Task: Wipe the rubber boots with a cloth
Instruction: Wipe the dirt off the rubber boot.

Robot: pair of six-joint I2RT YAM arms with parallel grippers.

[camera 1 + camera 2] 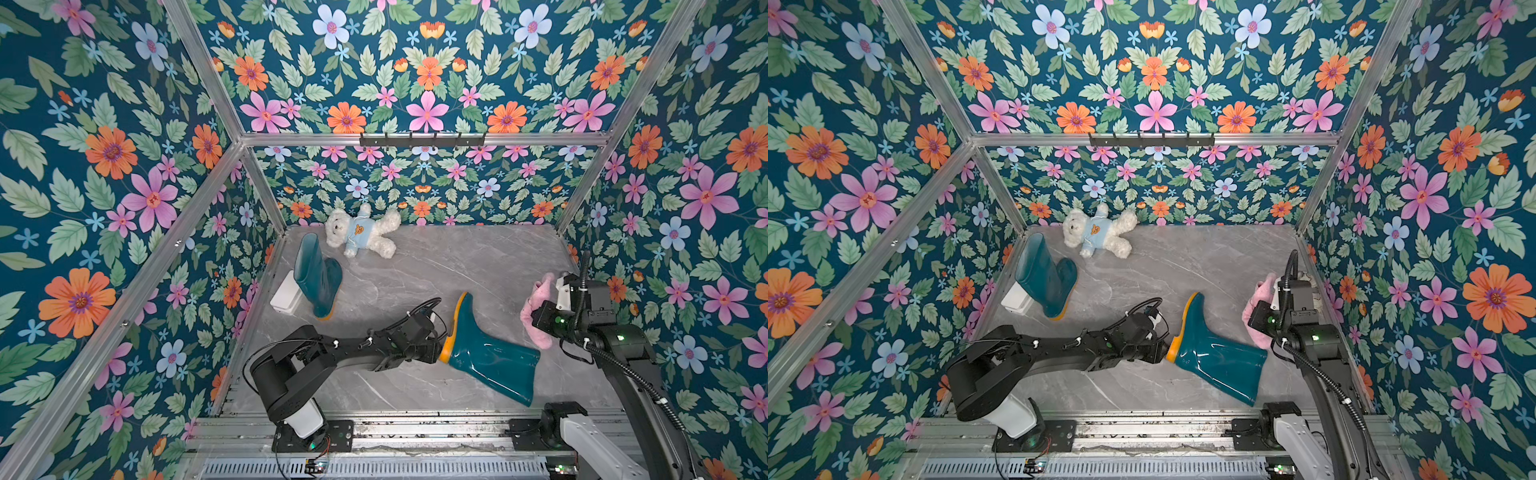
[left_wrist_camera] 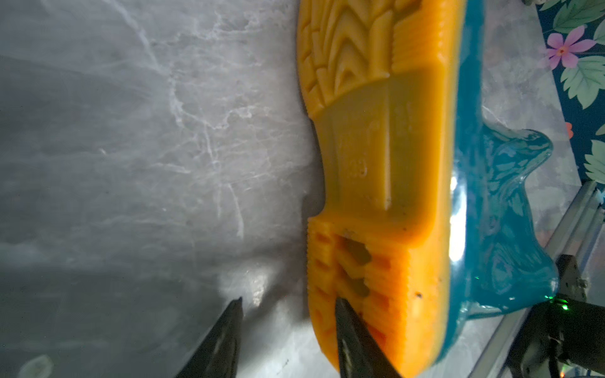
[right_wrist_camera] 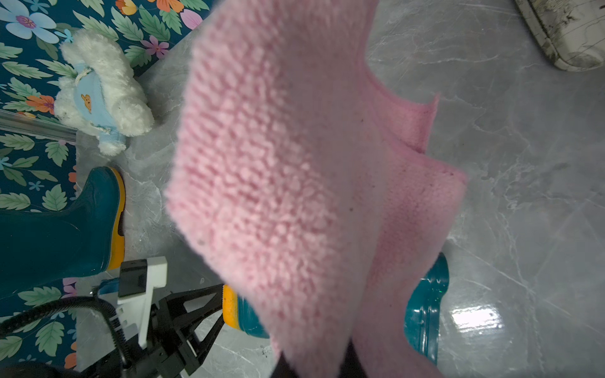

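One teal rubber boot (image 1: pixel 490 359) with an orange-yellow sole lies on its side on the grey marble floor, its shaft toward the front right. My left gripper (image 1: pixel 439 347) is at its heel. In the left wrist view the jaws (image 2: pixel 289 299) stand open, with one finger against the ridged heel of the sole (image 2: pixel 386 183) and the other over bare floor. The other boot (image 1: pixel 318 278) stands near the left wall. My right gripper (image 1: pixel 540 309) is shut on a fluffy pink cloth (image 3: pixel 294 163), which hangs just past the lying boot's shaft opening and hides the fingers.
A white teddy bear (image 1: pixel 359 232) in a blue shirt lies by the back wall. A white box (image 1: pixel 286 297) sits against the far boot. A dirty white object (image 3: pixel 563 32) lies near the right wall. An aluminium rail (image 1: pixel 415 432) with the arm bases runs along the front.
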